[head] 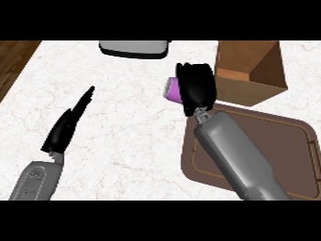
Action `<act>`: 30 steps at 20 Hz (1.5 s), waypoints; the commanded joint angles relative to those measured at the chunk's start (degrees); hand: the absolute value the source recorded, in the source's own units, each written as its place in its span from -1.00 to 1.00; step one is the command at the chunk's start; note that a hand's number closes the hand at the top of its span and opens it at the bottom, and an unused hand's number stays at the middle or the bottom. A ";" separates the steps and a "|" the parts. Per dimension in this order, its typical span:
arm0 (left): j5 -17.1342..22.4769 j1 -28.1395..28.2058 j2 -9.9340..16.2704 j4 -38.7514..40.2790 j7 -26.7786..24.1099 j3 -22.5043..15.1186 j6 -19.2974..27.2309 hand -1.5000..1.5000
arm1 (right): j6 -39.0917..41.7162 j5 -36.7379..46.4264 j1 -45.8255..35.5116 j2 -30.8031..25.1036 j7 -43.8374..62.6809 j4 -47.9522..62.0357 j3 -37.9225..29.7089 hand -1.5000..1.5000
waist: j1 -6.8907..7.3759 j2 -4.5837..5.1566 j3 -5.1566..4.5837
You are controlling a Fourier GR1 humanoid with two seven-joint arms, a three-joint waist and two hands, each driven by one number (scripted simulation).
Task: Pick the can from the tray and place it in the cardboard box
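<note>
At the near edge, toward seven o'clock, the left forearm (34, 181) comes up onto the white marbled desk (128, 136), and its left hand (64, 129) stands edge-on with straight fingers (84, 100) held together and pointing toward one o'clock, touching nothing. Toward five o'clock lies the brown tray (301, 155), a rounded rectangle with a thin lighter line running inside its rim; the grey right forearm (236, 157) crosses its left part on a slant from the lower edge toward eleven o'clock. Just beyond the tray's far left corner, slightly right of the view's middle and toward twelve o'clock from the forearm, the right hand (197, 87) is curled round the can (171, 90), whose purple side and pale end show at the hand's left while the rest is hidden behind the black fingers. The can is off the tray, held over the desk, just beside the near left corner of the cardboard box (250, 70) at one o'clock; whether hand and box touch cannot be told. The box stands open, its brown inner walls showing. Farthest away, at twelve o'clock along the desk's far edge, sits a grey object with a dark rim (135, 48), only partly in view. Dark wooden floor (3, 70) shows past the desk at ten o'clock.
</note>
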 commanded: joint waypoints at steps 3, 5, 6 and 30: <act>-0.06 2.35 0.73 1.00 -1.78 1.20 0.78 0.00 | 5.11 -2.85 -14.53 0.67 20.94 -1.51 6.43 1.00 | -2.45 -0.16 0.20; 0.66 3.78 1.06 -1.82 -1.00 1.50 0.33 0.00 | 5.29 -4.89 -17.10 0.67 26.28 0.67 7.13 1.00 | -2.63 -0.16 0.25; -0.46 6.07 -0.58 -1.23 -2.50 0.64 2.42 0.00 | 7.96 -6.86 -16.93 0.68 29.42 -4.27 8.30 1.00 | -3.39 -0.41 0.24; -0.32 5.55 0.34 -1.46 -1.87 2.80 2.10 0.00 | 8.61 -11.77 -12.02 -7.42 19.73 6.14 -16.88 1.00 | -5.42 -0.01 0.31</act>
